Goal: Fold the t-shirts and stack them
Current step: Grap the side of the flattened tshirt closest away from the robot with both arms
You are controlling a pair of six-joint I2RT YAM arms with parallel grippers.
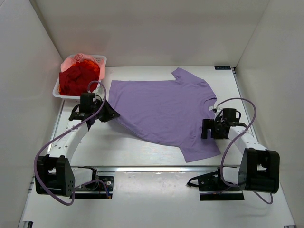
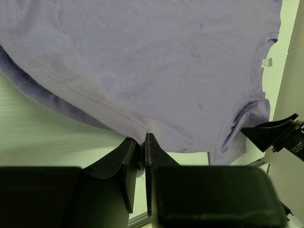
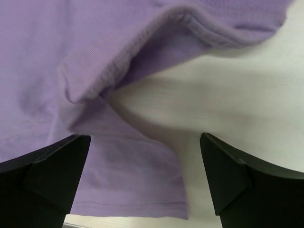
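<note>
1 table [image 1: 142,152] bears purple shirt [image 1: 164,109] spread flat at centre | basket [image 1: 57,92] at far left holds red shirt [image 1: 78,78] and pink shirt [image 1: 78,59], heaped | left gripper [image 2: 144,147] pinched narrow on purple shirt's left edge | right gripper [image 3: 145,152] spread wide over its right edge, gripping nothing

**Twin manipulator arms, seen from above and from each wrist.**

- **Left arm** [image 1: 66,137]: rounded white link casings set between black joint housings. It rises from a black box-shaped left shoulder block [image 1: 54,175] fixed to a flat black left base plate [image 1: 97,185].
- **Right arm** [image 1: 245,139]: the same build, with a right shoulder block [image 1: 259,170] and a right base plate [image 1: 213,183].
- **Cabling:** a lavender-grey left cable [image 1: 97,82] and right cable [image 1: 237,99] run in loose loops along each arm.
- **Left gripper** [image 2: 144,142] and **right gripper** [image 3: 145,142]: matte black, with smooth wedge-shaped jaws, thick at the root and tapering to narrow tips.
</note>
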